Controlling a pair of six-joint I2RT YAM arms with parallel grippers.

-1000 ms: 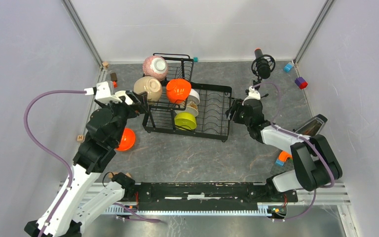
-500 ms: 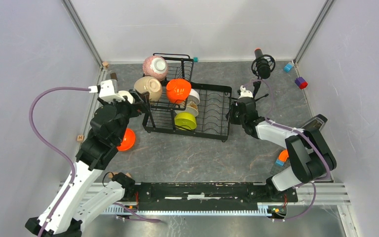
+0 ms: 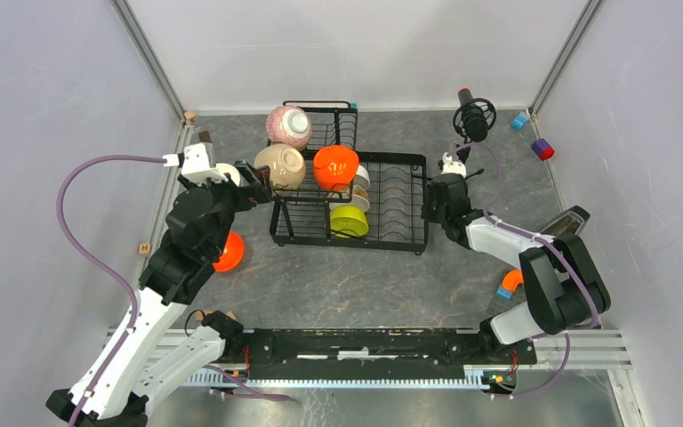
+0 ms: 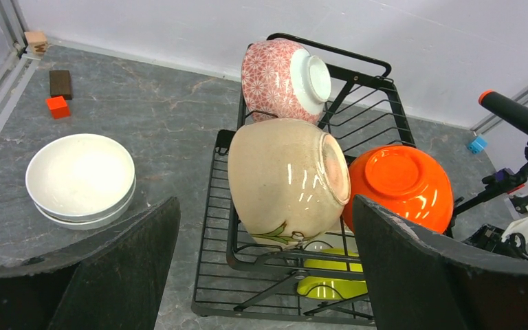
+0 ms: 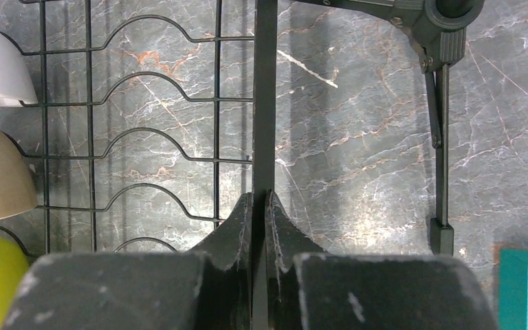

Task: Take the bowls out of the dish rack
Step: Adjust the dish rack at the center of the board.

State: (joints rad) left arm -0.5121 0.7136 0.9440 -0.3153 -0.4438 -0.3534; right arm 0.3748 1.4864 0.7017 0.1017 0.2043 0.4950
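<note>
Below, a grey marbled counter (image 3: 347, 280) and pale walls (image 3: 365, 44). The right end effector (image 5: 260, 201) pinches the black wire dish rack (image 3: 400, 200) by its rim; the left end effector (image 4: 265, 206) gapes.

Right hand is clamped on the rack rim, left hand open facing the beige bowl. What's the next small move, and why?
Probably keep the left hand still, its open fingers facing the beige bowl, while the right hand drags the rack a little further to the right. The bowl lies on its side on the dish rack's upper shelf, between those fingers, and the right hand pinches the rack's rim, dragging it to the right.
</note>
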